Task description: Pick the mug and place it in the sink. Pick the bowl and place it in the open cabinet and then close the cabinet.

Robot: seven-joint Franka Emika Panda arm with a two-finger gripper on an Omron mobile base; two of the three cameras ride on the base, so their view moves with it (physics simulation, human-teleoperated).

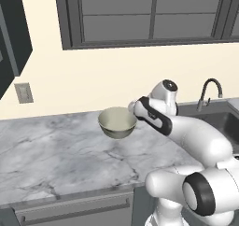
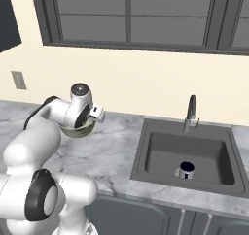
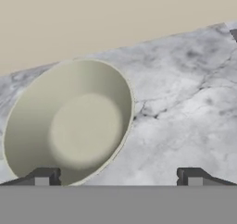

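Note:
The pale olive bowl (image 1: 117, 122) stands upright on the marble counter (image 1: 56, 155), left of the sink (image 2: 146, 151). My gripper (image 3: 118, 177) hovers just above the bowl's right rim, open and holding nothing. One fingertip (image 3: 44, 177) is over the bowl (image 3: 69, 126) and the other is over bare counter. From the right base view the hand hides most of the bowl (image 2: 78, 131). The small silvery mug (image 2: 186, 170) stands upright in the dark sink basin near the drain. The dark cabinet (image 1: 11, 33) hangs at the upper left and is cut off by the frame edge.
A curved faucet (image 2: 190, 111) rises behind the sink. A wall outlet (image 1: 23, 93) sits left of the bowl, below the cabinet. A large window (image 1: 149, 15) runs along the wall above the counter. Base cabinet fronts (image 1: 74, 211) lie under the counter edge.

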